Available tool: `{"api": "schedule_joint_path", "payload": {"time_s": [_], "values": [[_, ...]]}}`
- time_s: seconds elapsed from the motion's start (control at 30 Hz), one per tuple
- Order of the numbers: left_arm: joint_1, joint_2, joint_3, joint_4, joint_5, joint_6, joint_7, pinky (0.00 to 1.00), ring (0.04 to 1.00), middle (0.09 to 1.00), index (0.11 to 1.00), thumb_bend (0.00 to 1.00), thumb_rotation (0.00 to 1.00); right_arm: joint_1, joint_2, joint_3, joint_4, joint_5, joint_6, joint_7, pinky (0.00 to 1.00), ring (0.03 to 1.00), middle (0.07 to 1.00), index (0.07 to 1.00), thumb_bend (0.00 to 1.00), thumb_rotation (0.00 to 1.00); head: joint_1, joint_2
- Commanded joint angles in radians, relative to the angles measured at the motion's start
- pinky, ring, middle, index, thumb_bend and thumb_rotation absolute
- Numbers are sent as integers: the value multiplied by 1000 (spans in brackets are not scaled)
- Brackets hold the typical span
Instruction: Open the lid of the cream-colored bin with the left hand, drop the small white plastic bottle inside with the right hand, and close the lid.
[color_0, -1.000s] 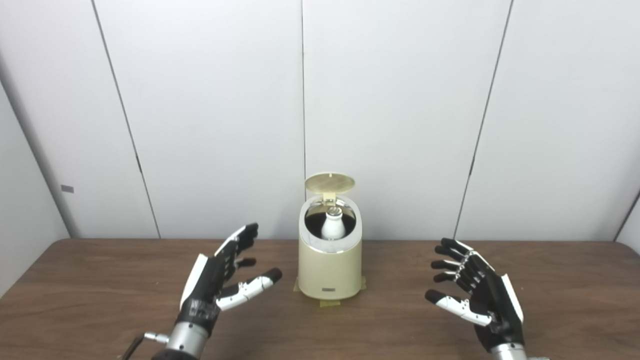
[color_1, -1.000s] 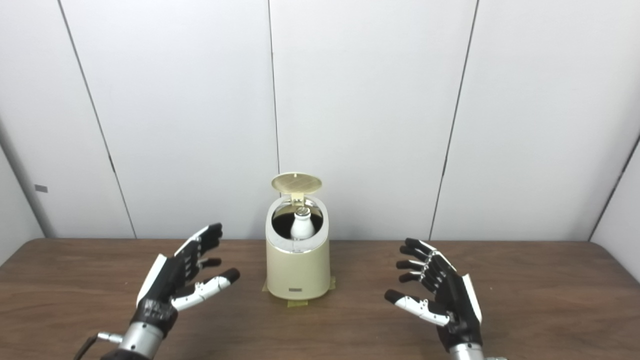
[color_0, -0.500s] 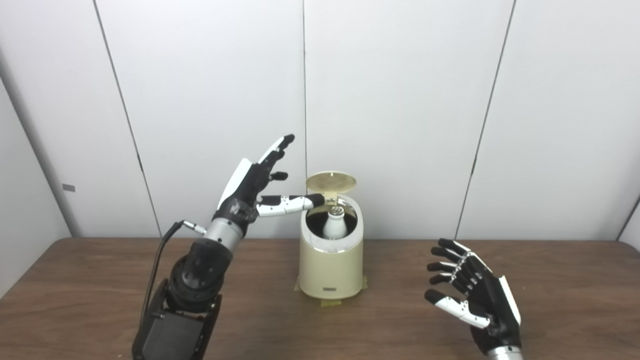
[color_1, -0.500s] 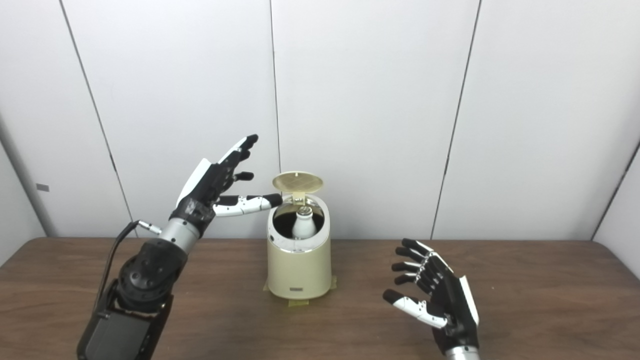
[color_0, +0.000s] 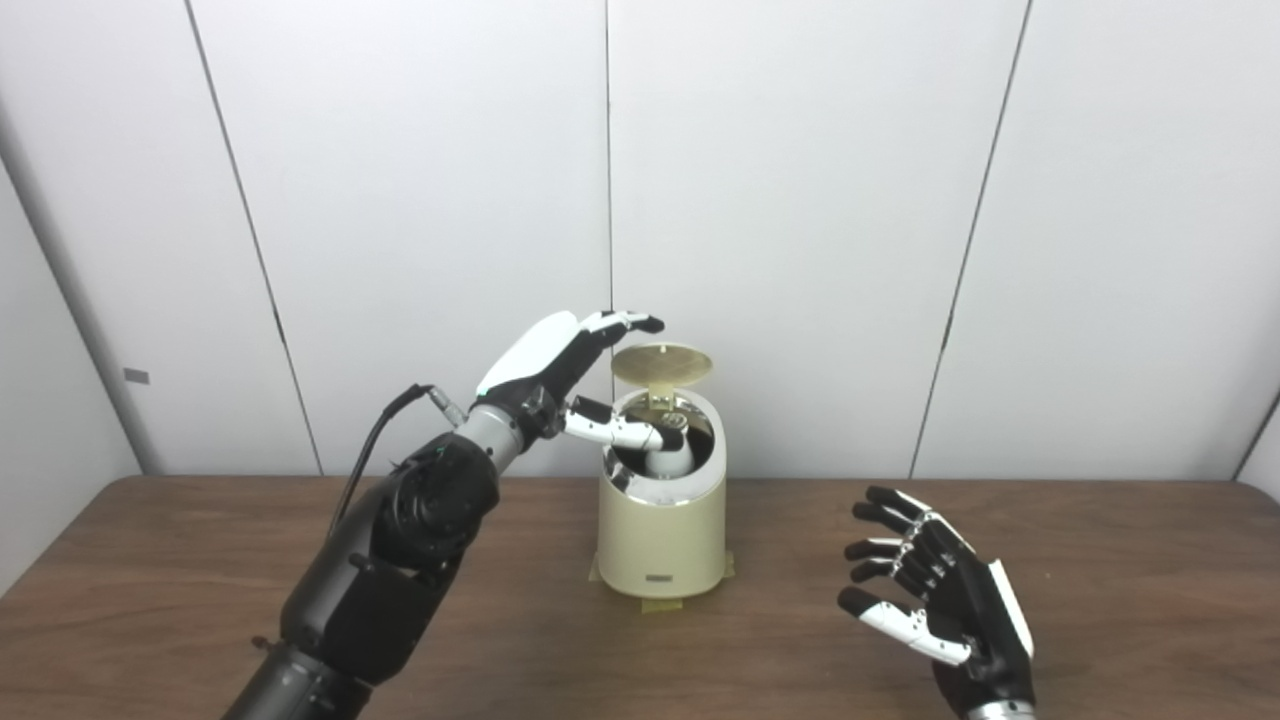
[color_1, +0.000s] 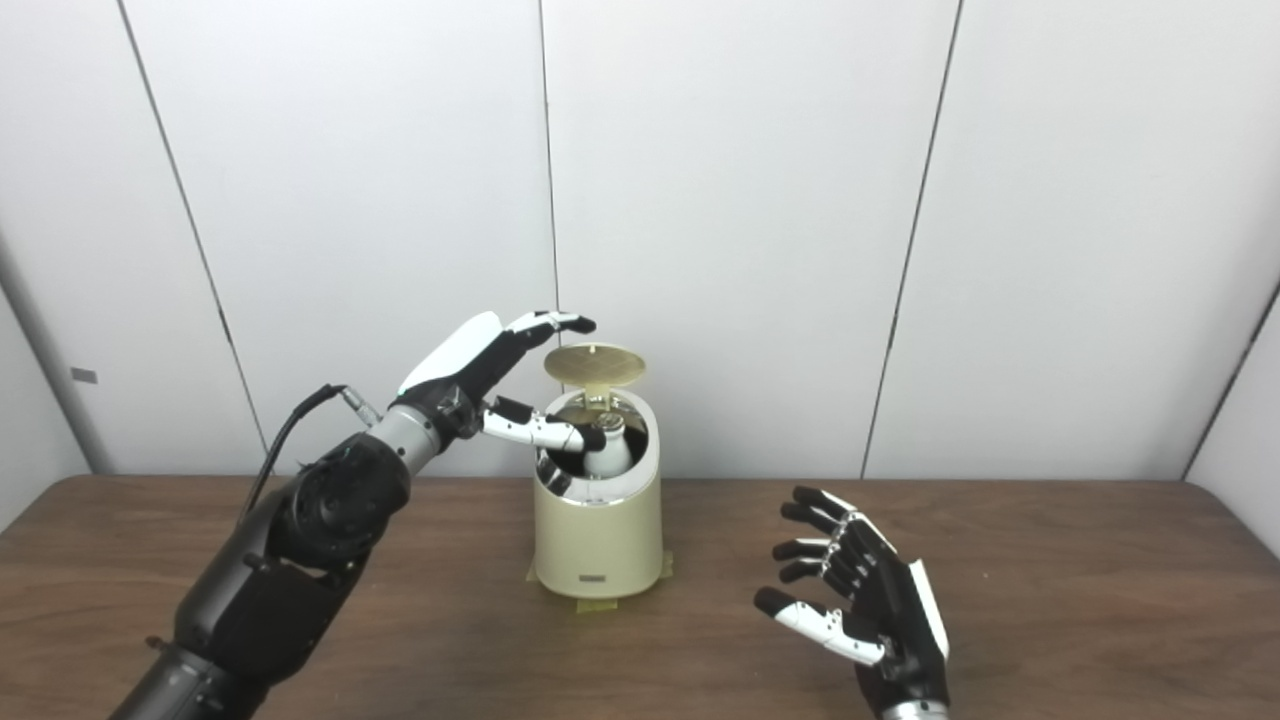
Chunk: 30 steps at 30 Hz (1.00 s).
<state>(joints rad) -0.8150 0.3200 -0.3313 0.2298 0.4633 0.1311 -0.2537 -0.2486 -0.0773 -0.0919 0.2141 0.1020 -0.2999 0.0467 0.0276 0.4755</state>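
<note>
The small white plastic bottle is seen standing inside the cream-colored round bin. The round flip lid is raised at the back — just beside the spread, empty left hand, whose fingers are held above it. The right hand is kept open, holding nothing — well apart, above the brown wooden table.

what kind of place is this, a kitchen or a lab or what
Probably a lab test cell, not a kitchen: plain white wall panels, a bare wooden table, and one cream bin whose base appears taped to the table.
</note>
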Motion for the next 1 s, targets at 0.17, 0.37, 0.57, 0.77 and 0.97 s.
{"api": "schedule_joint_path", "payload": {"time_s": [0.17,0.37,0.57,0.77,0.97], "values": [[-32,45,-23,-88,80,-49,-31,1000,997,826,786,1000,394,-27,2,6,-40,-28,-10,-17,439,546,711,728,810,232,0,2],[-14,66,-25,-147,111,-59,-82,1000,984,817,775,988,392,-29,2,10,-32,-41,-16,-23,434,547,713,729,779,230,-2,5],[0,76,-23,-205,130,-65,-118,1000,988,827,783,994,412,-25,9,16,-61,-64,16,-39,423,542,707,728,763,226,-5,7],[10,75,-16,-231,134,-67,-137,1000,987,821,784,990,379,-26,12,19,-61,-56,17,-41,418,539,706,730,764,219,-10,13],[18,79,-24,-239,165,-77,-152,1000,988,816,787,998,395,-25,15,23,-76,-62,32,-46,409,535,706,731,749,217,-11,18]]}}
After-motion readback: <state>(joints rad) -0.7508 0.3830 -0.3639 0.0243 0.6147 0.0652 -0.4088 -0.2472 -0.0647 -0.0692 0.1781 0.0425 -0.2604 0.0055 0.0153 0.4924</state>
